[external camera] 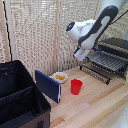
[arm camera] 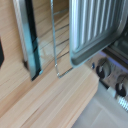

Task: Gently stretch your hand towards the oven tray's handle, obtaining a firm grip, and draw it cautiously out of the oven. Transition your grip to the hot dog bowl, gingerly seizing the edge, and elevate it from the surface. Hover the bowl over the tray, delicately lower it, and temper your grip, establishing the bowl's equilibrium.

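The oven (external camera: 116, 49) stands at the exterior view's right with its mouth open. The oven tray (external camera: 106, 61), a ribbed silver pan, sticks out of that mouth. My gripper (external camera: 80, 55) hangs just beside the tray's outer end, above the table; I cannot make out its fingers. The wrist view is close on the oven: thin rack wires (arm camera: 56, 55), the ribbed silver pan (arm camera: 95, 30) and the glass door (arm camera: 30, 45). No fingers show clearly there. The hot dog bowl (external camera: 60, 77), white with yellow food, rests on the table, well apart from the gripper.
A red cup (external camera: 76, 86) stands close to the bowl. A blue flat panel (external camera: 48, 85) leans by a big open black case (external camera: 20, 100) at the exterior view's left. Oven knobs (arm camera: 102, 70) show in the wrist view. A slatted screen closes the back.
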Tool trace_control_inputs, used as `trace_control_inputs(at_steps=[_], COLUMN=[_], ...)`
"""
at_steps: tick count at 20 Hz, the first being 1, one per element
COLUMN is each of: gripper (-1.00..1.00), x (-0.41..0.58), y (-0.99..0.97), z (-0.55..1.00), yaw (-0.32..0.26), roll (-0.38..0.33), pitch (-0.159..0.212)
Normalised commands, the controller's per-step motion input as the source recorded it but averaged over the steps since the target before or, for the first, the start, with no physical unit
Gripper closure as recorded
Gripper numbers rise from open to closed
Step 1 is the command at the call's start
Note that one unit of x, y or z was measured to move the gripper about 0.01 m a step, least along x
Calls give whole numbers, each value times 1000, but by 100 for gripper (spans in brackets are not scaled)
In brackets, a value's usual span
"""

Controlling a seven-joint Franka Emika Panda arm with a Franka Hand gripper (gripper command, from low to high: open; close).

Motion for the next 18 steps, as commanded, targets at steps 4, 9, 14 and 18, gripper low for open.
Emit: trace_control_inputs(at_steps=[4,9,14,18], gripper=[-100,-100,-100,-100], x=[-42,0,0,0], y=[191,223,308,388], z=[324,161,110,54], yaw=[-298,-247,-202,-177], roll=[185,262,288,281], pitch=[-96,-67,-79,-102])
